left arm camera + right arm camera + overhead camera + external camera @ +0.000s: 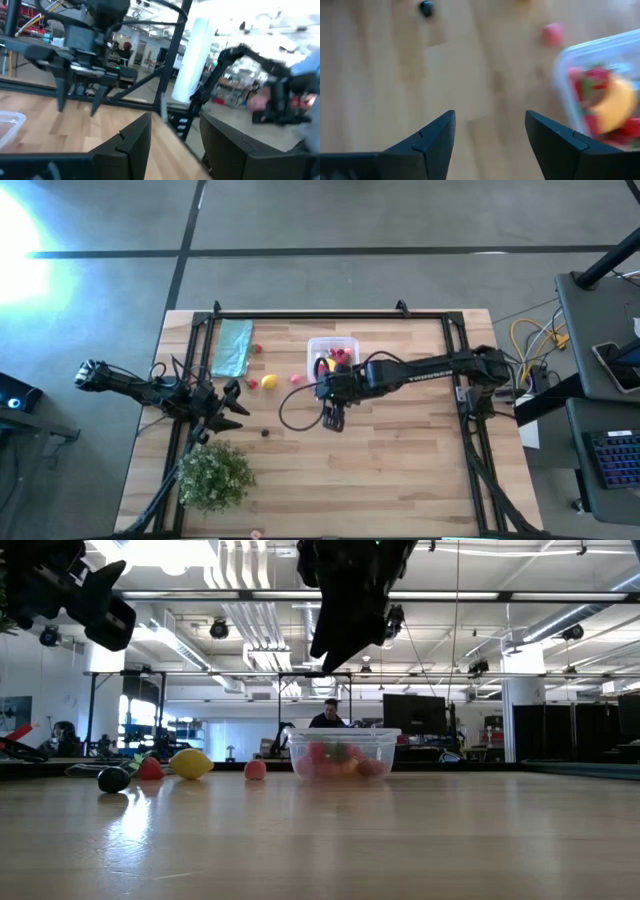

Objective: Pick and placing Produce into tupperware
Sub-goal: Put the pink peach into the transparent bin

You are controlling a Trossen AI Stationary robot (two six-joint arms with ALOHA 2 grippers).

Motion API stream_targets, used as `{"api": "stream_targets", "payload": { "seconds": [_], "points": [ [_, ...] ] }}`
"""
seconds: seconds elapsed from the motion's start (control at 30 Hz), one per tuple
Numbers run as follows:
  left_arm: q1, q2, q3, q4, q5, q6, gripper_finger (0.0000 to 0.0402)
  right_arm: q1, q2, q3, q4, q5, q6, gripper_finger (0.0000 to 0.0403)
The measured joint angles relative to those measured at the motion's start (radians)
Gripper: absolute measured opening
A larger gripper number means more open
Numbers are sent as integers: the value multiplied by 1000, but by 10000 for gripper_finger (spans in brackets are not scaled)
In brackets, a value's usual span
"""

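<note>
The clear tupperware (331, 356) stands at the table's far middle with several red and yellow toy fruits inside; it also shows in the low view (343, 752) and in the right wrist view (605, 95). Loose on the table lie a yellow lemon (269, 381), a pink piece (295, 379), red pieces (252, 384) and a dark piece (265, 432). My right gripper (334, 420) is open and empty, above the table just near of the tupperware. My left gripper (232, 408) is open and empty at the table's left, raised.
A flat teal cloth (233, 347) lies at the far left. A green leafy bush (215, 475) stands at the near left, close under my left arm. Black frame rails (330, 315) run along the table's far and side edges.
</note>
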Motion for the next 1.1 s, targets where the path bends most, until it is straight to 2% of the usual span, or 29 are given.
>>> {"api": "stream_targets", "payload": {
  "seconds": [0.1,0.33,0.6,0.7,0.8,0.87,0.93,1.1],
  "points": [
    [0,-1,0,28,0,-56,155,12,0,0,0,-77,37,228],
    [0,-4,0,45,0,-59,155,12,0,0,44,-250,105,228],
    [0,-7,0,63,0,-92,155,12,0,0,48,-255,87,228],
    [0,-4,0,115,1,-274,155,22,0,0,47,-255,98,228],
    [0,-6,0,171,-1,-649,155,43,0,0,52,-256,100,228],
    [0,-6,0,214,-20,-820,155,59,0,0,52,-260,92,228],
    [0,-4,0,248,-61,-875,155,73,0,0,53,-260,85,228],
    [0,-6,0,266,-199,-866,155,98,0,0,54,-255,84,228]
  ]
}}
